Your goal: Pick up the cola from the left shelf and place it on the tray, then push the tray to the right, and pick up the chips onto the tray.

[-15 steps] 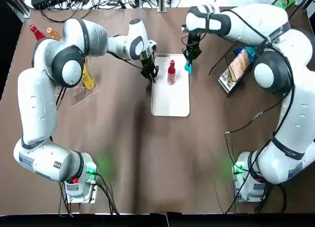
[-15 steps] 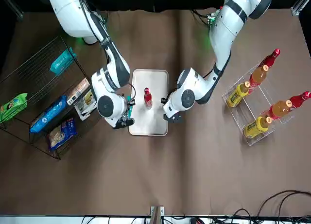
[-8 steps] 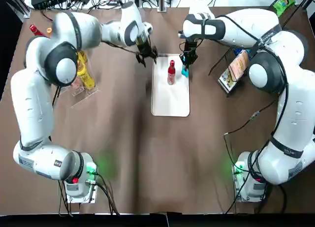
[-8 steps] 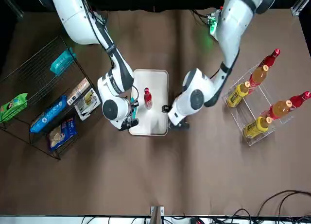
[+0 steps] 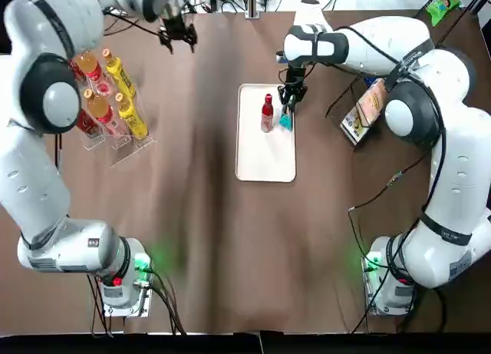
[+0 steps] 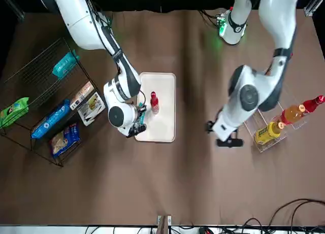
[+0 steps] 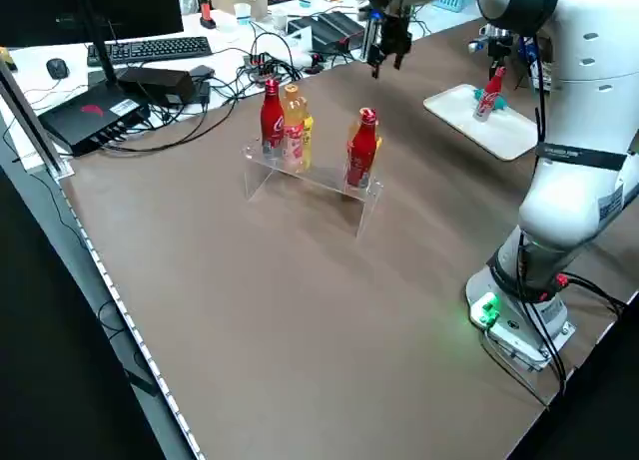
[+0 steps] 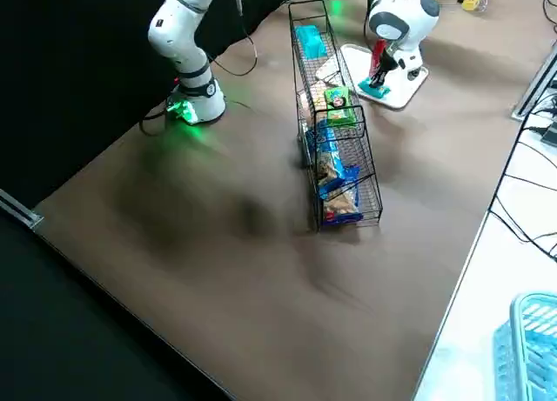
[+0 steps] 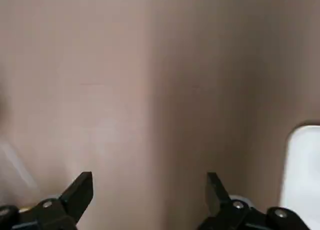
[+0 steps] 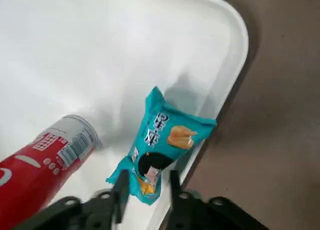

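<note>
**Inspector:** Begin at the left of the overhead frame. What stands there?

**Assistant:** A clear bottle rack at the left edge, holding yellow, orange and red bottles, all upright. Up and to its right, near the top edge, the left gripper hangs over the bare table, well apart from the tray.

**Inspector:** Its jaws?

**Assistant:** Spread wide, nothing between them. The left wrist view shows both fingers over brown surface, with a white tray corner at that frame's right edge.

**Inspector:** Centre of the overhead frame?

**Assistant:** A white tray, its long side running top to bottom. The cola bottle stands upright in the tray's upper half. Just to its right, inside the tray's right rim, is a teal chips bag.

**Inspector:** Bag and bottle touching?

**Assistant:** No. They are close beside each other, but the right wrist view shows a strip of white tray between them.

**Inspector:** The right gripper?

**Assistant:** The right gripper is at the bag, jaws open around one end of it. The bag rests on the tray.

**Inspector:** Far right?

**Assistant:** A wire shelf with several packets inside, well apart from the tray. In the front view it appears at the left of the frame.
</note>
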Motion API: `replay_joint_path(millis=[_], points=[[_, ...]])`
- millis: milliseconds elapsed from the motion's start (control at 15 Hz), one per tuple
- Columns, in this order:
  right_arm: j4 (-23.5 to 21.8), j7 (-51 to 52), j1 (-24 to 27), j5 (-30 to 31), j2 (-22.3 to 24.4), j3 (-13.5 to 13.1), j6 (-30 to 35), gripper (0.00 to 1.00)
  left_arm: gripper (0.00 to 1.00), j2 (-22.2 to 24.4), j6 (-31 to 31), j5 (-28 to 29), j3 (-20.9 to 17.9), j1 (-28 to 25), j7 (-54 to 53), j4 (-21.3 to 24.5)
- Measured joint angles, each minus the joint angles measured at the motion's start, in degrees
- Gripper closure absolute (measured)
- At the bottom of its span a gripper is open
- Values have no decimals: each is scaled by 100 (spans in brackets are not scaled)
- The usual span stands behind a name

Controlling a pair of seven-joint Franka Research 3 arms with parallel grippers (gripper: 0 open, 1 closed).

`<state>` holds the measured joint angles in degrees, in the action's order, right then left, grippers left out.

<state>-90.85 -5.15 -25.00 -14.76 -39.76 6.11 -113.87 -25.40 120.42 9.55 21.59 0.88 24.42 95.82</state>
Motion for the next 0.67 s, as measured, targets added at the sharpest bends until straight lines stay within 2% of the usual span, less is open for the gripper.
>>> replay_joint_path(millis=[200,400,467,533,667], points=[[45,-5,3,-1,15,-14,17,32,0,444,-711,90,24,-364,-475,-188],[161,-81,23,0,166,-78,131,6,0,825,-1826,91,55,-636,-919,-665],[204,-103,68,2,285,-114,261,0,0,938,-2178,91,56,-675,-976,-795],[270,-110,287,4,619,-164,623,0,0,1163,-2567,91,53,-724,-980,-979],[294,-105,590,5,1001,-175,845,0,0,1428,-2676,91,41,-759,-958,-1056]])
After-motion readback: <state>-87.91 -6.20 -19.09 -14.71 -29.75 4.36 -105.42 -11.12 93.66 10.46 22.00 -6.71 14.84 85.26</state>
